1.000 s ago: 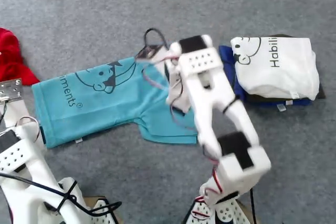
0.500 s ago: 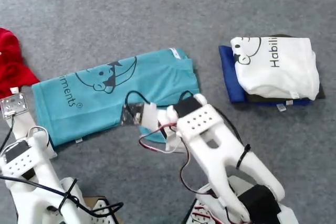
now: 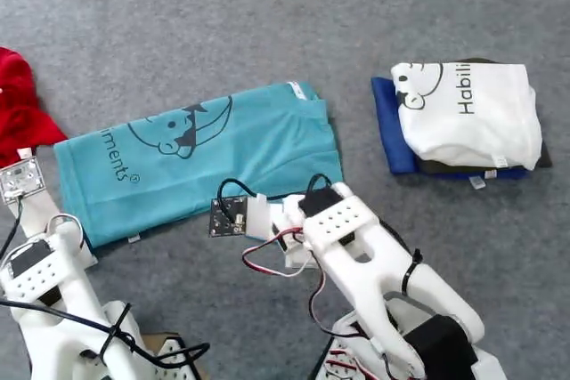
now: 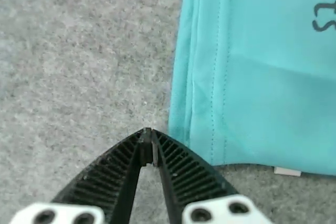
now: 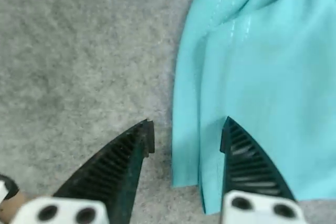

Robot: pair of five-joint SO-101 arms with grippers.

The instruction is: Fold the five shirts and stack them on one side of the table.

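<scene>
**Operator:** Report the layout, largest item first.

**Technician:** The grey table [image 3: 134,33] carries one teal shirt [image 3: 205,162] spread flat left of centre. A stack [image 3: 468,117] of folded shirts sits on the right side, white on top of dark and blue ones. A red shirt [image 3: 16,100] lies bunched at the left edge.

**Operator:** What has changed in the last second?

**Technician:** A second ago the right arm was stretched over the teal shirt's right end, and a sleeve stuck out toward the arms. That sleeve still sticks out, now under the right gripper. The arm has drawn back to the shirt's near edge.

**Operator:** Consequence for the task?

**Technician:** The sleeve fold is not yet done. The shirt is still long and probably needs further folds before it joins the stack. The red shirt is not yet folded.

**Operator:** What do the wrist views add to the high view?

**Technician:** The high view gives positions; the wrist views give the jaw gaps. The right gripper [image 5: 186,129] is partly open and holds nothing, one finger over the table, the other over the teal fabric. The left gripper [image 4: 148,136] is closed tip to tip with nothing between, above the table just beside the shirt's hem, near a small white label [image 4: 286,171]
</scene>
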